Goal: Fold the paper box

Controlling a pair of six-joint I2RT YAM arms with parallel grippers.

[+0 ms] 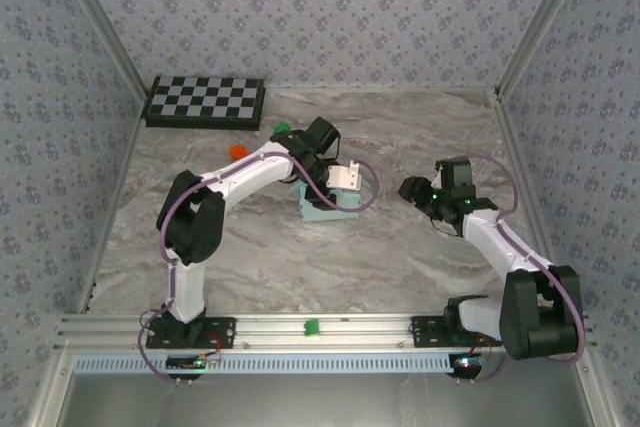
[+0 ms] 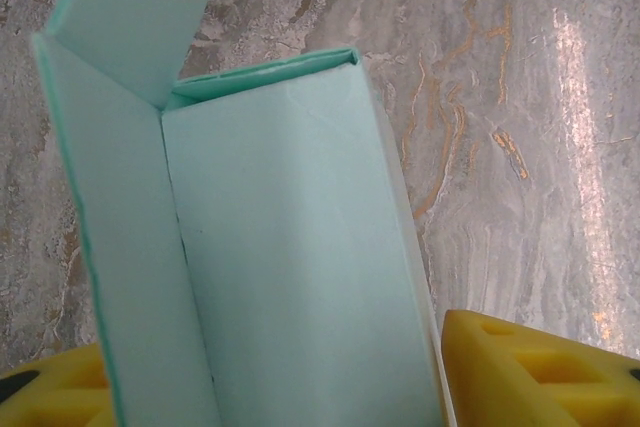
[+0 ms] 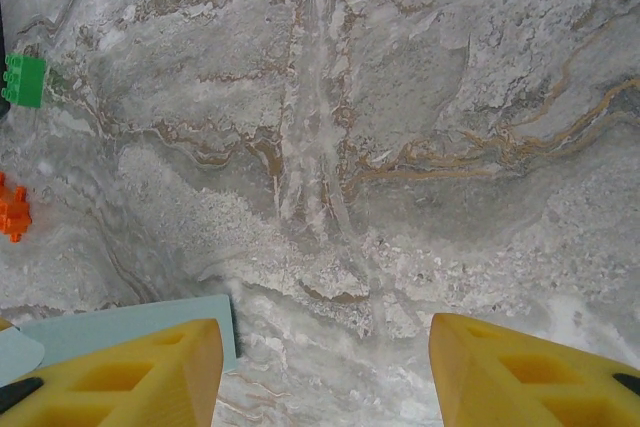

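Paper box (image 1: 322,207): near the middle of the worktop (image 1: 400,257), slightly toward its left edge, under the left arm's wrist.
Left hand (image 1: 338,179): closed around the paper box, yellow fingers (image 2: 540,367) against its sides; judged a firm grip.
Right hand (image 1: 413,190): spread wide, nothing between the fingers, poised over bare worktop.
Long axis: in the left wrist view, running straight away from the left hand, along the fingers.
End flap (image 2: 130,17): standing up at the box's far end, not yet tucked.
Direction from right hand: box to its left, near but apart; one aqua corner low in the right wrist view.
Nearer arm: left, already on the box; right free for the flap.
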